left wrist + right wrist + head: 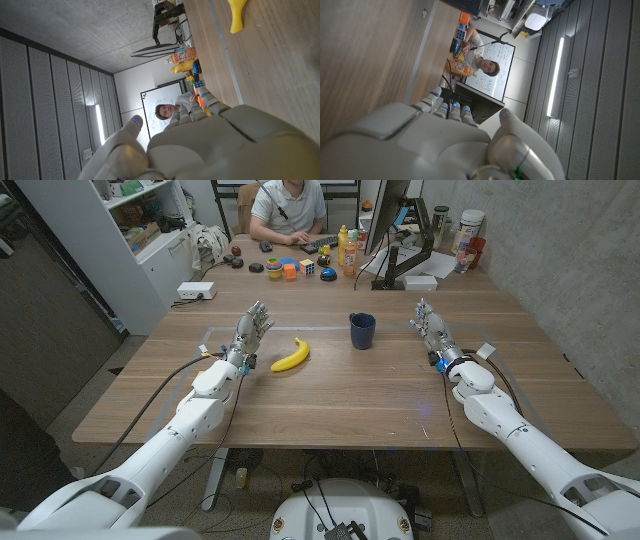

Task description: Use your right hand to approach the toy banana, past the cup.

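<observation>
The toy banana (290, 356) lies on the wooden desk (330, 395) just left of frame centre in the head view, long axis running from lower left to upper right; the dark blue cup (362, 331) stands upright to its right, slightly higher in the frame, apart from it. The right hand (436, 334) sits at right of centre, fingers (424, 316) extended toward the top of the frame and slightly apart, holding nothing; the cup stands between these fingers and the toy banana, so the banana is well apart from the right hand. The left hand (250, 333) sits left of the banana, near it without contact; its fingers are likewise extended, apart, and hold nothing. In the left wrist view the yellow tip of the banana (236, 16) shows at the upper right of the frame, beyond the palm of the left hand (210, 145). At the top of the head view a person (288, 208) sits behind the desk, with small coloured toys (290, 268) and bottles (349, 248) before them.
</observation>
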Action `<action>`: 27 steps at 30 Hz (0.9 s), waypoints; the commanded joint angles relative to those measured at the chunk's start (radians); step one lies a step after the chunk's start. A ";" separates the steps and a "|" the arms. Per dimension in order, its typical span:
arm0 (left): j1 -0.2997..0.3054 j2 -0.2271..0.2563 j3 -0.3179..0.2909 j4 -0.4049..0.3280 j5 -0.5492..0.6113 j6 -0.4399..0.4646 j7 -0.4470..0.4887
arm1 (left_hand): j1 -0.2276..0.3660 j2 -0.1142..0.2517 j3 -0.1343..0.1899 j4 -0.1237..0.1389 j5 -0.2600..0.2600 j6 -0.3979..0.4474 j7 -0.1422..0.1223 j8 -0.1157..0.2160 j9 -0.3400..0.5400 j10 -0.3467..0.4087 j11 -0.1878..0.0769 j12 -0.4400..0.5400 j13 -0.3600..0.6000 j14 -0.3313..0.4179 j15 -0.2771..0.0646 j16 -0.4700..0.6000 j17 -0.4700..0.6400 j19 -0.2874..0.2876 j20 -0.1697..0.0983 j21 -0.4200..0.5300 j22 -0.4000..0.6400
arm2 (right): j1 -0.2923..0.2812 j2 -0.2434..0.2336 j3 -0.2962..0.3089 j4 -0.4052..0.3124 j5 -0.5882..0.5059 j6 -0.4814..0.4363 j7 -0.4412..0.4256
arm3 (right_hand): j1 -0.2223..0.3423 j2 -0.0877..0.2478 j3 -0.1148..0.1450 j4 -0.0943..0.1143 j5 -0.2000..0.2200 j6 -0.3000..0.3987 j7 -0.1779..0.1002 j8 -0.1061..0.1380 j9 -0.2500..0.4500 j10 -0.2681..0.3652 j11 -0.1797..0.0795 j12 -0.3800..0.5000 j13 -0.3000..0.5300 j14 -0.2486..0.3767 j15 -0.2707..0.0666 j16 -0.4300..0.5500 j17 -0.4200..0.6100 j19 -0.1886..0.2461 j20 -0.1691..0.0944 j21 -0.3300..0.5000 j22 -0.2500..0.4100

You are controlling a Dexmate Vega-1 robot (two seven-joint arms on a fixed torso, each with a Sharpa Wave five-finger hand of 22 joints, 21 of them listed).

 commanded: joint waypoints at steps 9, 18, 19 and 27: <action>0.000 0.000 -0.001 0.005 -0.003 -0.005 -0.004 | 0.001 0.105 0.005 -0.001 0.005 -0.006 -0.002 0.007 0.004 -0.008 -0.002 0.008 0.004 -0.009 0.001 0.006 0.001 0.002 0.008 0.004 0.006 | -0.023 -0.050 -0.013 -0.111 -0.088 -0.078 -0.126 | 0.017 -0.011 0.001 -0.011 0.005 -0.003 0.002 0.006 0.005 0.000 0.005 0.009 0.003 0.006 0.007 0.012 0.000 0.012 -0.036 0.011 0.003; 0.007 0.003 -0.002 -0.001 -0.006 -0.005 -0.005 | 0.001 0.105 0.005 -0.001 0.005 -0.007 -0.003 0.007 0.004 -0.008 -0.001 0.007 0.004 -0.009 0.001 0.006 0.001 0.002 0.011 0.003 0.006 | -0.036 -0.052 -0.029 -0.179 -0.157 -0.064 -0.182 | 0.042 -0.036 -0.006 -0.037 0.009 0.026 -0.010 0.015 0.005 0.055 0.010 0.029 0.003 0.078 0.024 0.027 -0.001 0.065 -0.004 0.025 -0.003; 0.008 0.004 -0.002 -0.001 -0.007 -0.005 -0.007 | 0.001 0.105 0.005 -0.001 0.005 -0.006 -0.003 0.007 0.004 -0.008 -0.001 0.008 0.004 -0.008 0.002 0.006 0.001 0.002 0.011 0.003 0.006 | -0.032 -0.053 -0.035 -0.185 -0.167 -0.055 -0.174 | 0.046 -0.039 -0.007 -0.041 0.009 0.030 -0.020 0.016 0.005 0.061 0.015 0.031 0.004 0.084 0.028 0.027 -0.001 0.076 0.002 0.028 -0.004; 0.012 0.006 -0.005 -0.002 -0.011 -0.009 -0.013 | 0.001 0.105 0.005 -0.001 0.005 -0.007 -0.003 0.007 0.004 -0.009 -0.001 0.007 0.004 -0.009 0.001 0.006 0.001 0.002 0.011 0.003 0.006 | -0.024 -0.056 -0.062 -0.238 -0.271 -0.039 -0.218 | 0.052 -0.052 -0.013 -0.050 0.009 0.030 -0.028 0.015 0.006 0.057 0.025 0.029 0.004 0.092 0.043 0.025 -0.001 0.085 0.012 0.028 -0.006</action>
